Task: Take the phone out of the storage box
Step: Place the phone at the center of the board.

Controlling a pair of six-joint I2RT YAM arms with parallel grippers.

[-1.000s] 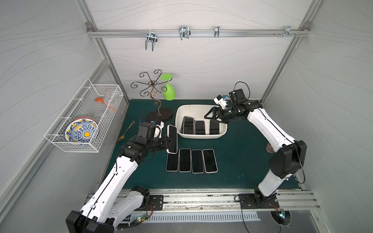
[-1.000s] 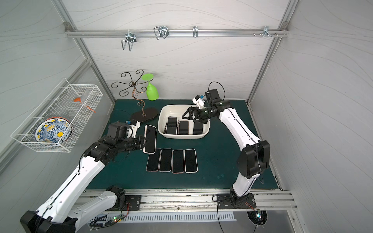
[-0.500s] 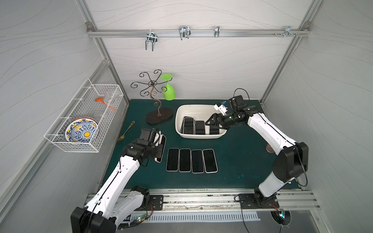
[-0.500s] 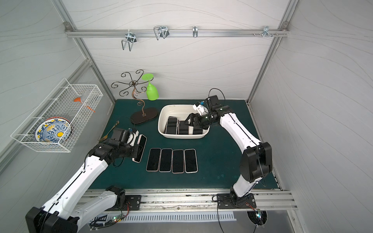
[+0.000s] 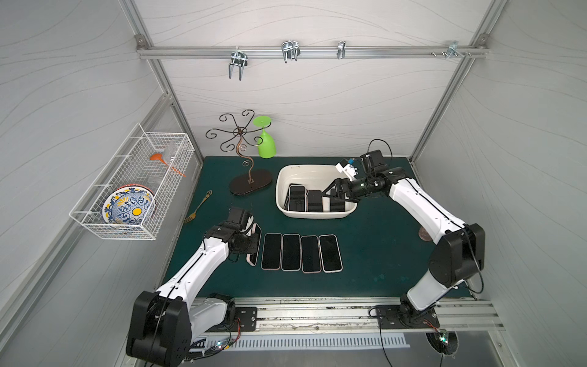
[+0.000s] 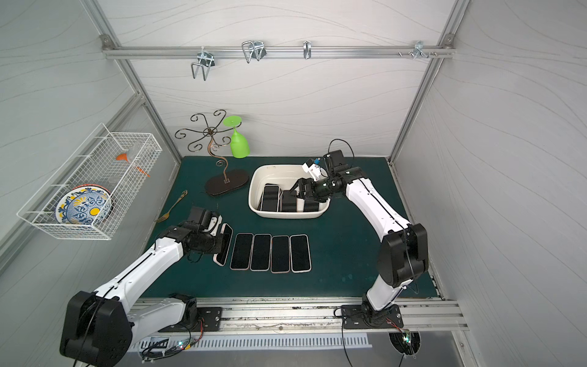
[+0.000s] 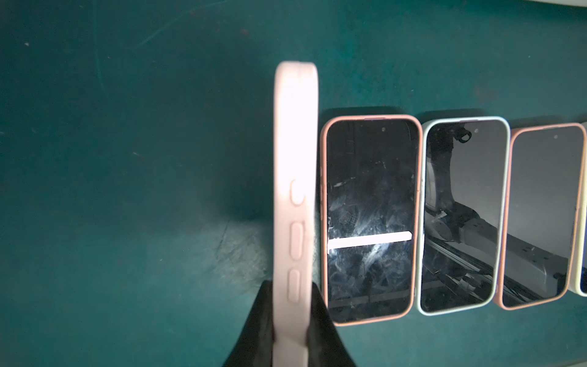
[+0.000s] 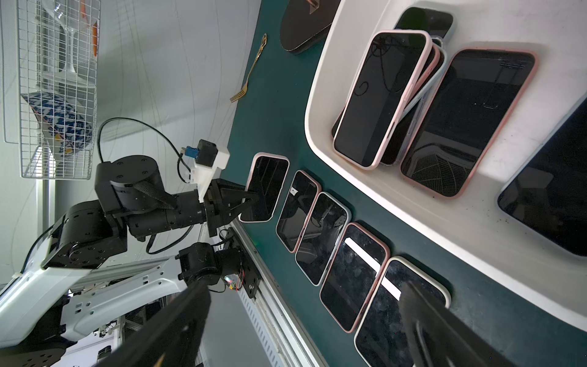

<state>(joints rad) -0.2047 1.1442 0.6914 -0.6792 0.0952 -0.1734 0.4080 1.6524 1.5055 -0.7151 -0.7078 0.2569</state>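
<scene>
Top views, clock laid on the mat with 12 at the back wall. White panelled walls (image 5: 317, 105) close the cell on three sides. An aluminium rail (image 5: 381, 51) with metal hooks runs across at 12.

The dark green mat (image 5: 381, 254) covers the table and looks scuffed and dusty in the left wrist view. My left arm (image 5: 197, 273) comes in from 7 and my right arm (image 5: 422, 209) from 4.

A white wire basket (image 5: 149, 203) hangs on the wall at 9 with a patterned plate (image 5: 128, 206) upright inside. The storage box (image 5: 311, 214) sits on the mat at 12 to 1, apart from everything else. A curly metal stand (image 5: 251, 186) is at 11, and a green glass (image 5: 266, 144) hangs upside down from it.

A row of four phones (image 5: 301, 252) lies screen-up at mat centre, side by side.

My left gripper (image 5: 252, 243) is at 8 and pinches narrow on a pink-cased phone (image 7: 295, 190). That phone is out of the box, up on its long edge, just beside the row's 9 end. I cannot tell if it touches the mat.

My right gripper (image 5: 332, 193) has its jaws spread wide and grips nothing. It hovers over the box's 3 end.

Right wrist view shows the box contents. There is a leaning stack of phones (image 8: 381, 95), a pink-rimmed phone (image 8: 467, 120) flat beside it, and a dark phone (image 8: 552, 197) at the 3 end. A gold fork (image 5: 198, 206) lies at 9 to 10.
</scene>
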